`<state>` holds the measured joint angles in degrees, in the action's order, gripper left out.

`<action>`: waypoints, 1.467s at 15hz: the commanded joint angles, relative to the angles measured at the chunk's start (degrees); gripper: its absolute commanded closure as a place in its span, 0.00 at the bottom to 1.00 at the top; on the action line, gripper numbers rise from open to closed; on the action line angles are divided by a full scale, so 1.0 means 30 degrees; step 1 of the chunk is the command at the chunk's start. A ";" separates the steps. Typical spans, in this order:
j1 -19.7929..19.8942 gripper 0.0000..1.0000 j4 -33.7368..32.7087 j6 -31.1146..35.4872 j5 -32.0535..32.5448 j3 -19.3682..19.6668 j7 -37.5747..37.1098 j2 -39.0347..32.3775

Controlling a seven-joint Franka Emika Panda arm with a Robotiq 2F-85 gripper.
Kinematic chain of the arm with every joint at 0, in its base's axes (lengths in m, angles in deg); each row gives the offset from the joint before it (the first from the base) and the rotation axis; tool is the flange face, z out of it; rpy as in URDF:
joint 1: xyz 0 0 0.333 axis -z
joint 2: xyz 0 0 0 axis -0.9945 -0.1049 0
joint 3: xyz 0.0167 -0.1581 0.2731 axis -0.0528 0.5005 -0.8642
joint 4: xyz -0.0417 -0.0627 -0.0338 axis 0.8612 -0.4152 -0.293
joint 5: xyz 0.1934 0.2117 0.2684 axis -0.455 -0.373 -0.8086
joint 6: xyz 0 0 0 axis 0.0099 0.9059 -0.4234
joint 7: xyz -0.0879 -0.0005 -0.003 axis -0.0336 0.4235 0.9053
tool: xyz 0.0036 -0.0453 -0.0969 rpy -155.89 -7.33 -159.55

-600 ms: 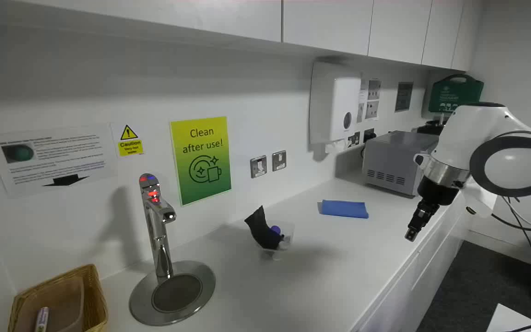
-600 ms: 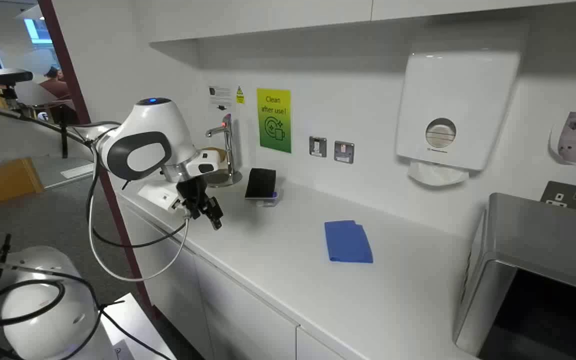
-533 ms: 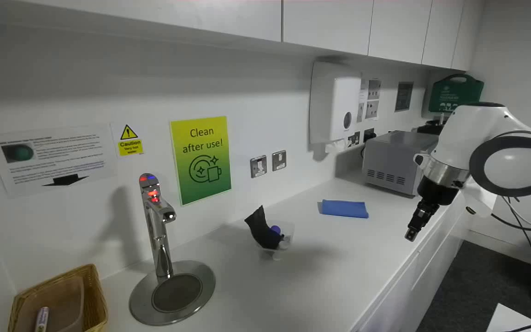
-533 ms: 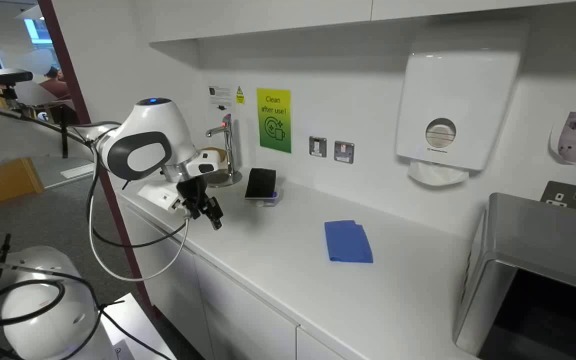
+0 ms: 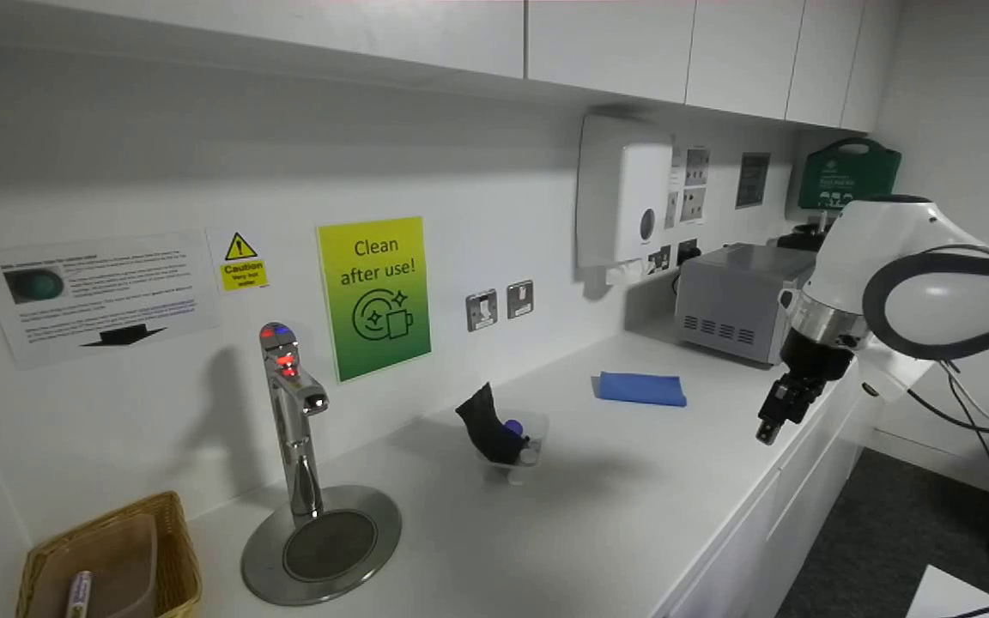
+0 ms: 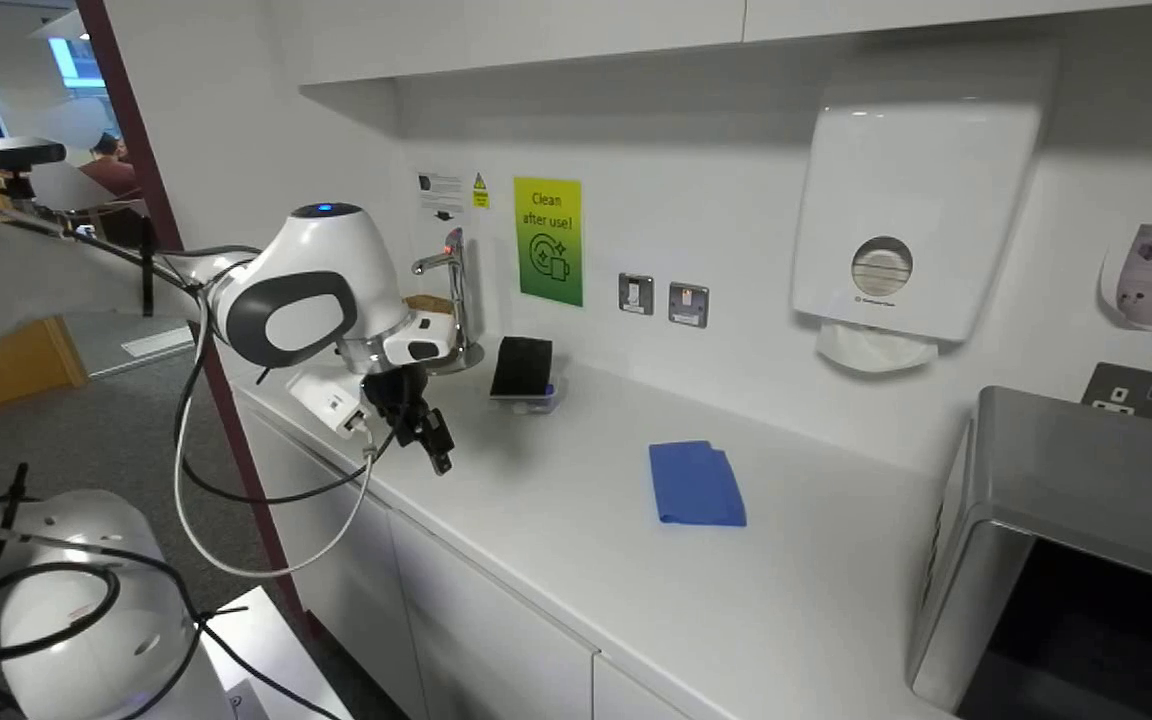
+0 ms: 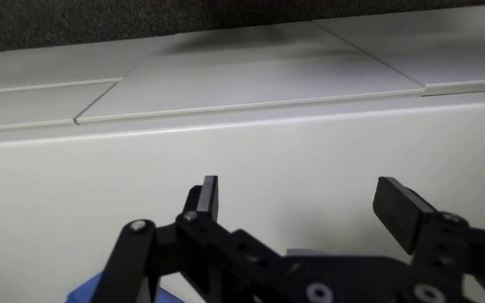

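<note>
While cabinets (image 5: 606,43) hang overhead, white countertop (image 5: 606,524) spreads beneath the claw (image 7: 296,195).

The counter (image 6: 556,500) bears one cloth (image 6: 696,487), one tub (image 6: 533,404), one tap (image 5: 295,433), one basket (image 5: 177,562) and one microwave (image 5: 739,296); the wall (image 6: 691,190), one dispenser (image 6: 916,190), one green poster (image 6: 548,240) and two square switches (image 6: 688,304).

A passage is available along the front edge of the table (image 5: 580,532), where the gripper (image 7: 296,188) hangs above the surface with its jaws apart. The folded blue cloth (image 6: 698,485), lying between the front and back edges, is a low obstacle. The tub (image 6: 526,405), with a taller black piece (image 6: 521,368) rising from it, obstructs travel near the back edge, as does the tap (image 5: 293,433). Past the cloth, away from the tap, the microwave (image 5: 731,296) blocks low movement. The cabinets (image 5: 606,43) limit height over the back edge.
</note>
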<state>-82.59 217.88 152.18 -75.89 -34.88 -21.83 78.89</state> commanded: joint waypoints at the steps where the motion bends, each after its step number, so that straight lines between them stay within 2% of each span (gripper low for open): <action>1: 0.2156 0.00 -0.0802 0.0479 0.0411 0.0897 -0.1287 -0.1572; 7: 0.4961 0.00 -0.3023 0.2337 -0.0120 0.2650 -0.3097 -0.5016; 12: 0.6200 0.00 -0.6315 0.4519 0.0018 0.2636 -0.6464 -0.9122; 14: 0.6426 0.00 -0.7589 0.4532 0.0283 0.2732 -0.7480 -1.0432; 15: 0.6310 0.00 -0.8104 0.3961 0.0347 0.2991 -0.7107 -1.0760; 16: 0.5992 0.00 -0.6580 0.4421 0.0096 0.3021 -0.6720 -0.9514; 19: 0.5936 0.00 -0.7641 0.4414 0.0121 0.3227 -0.6744 -1.0773; 22: 0.5928 0.00 -0.7739 0.4414 0.0123 0.3245 -0.6748 -1.0891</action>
<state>-64.17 194.76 165.53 -75.76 -25.78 -41.92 46.20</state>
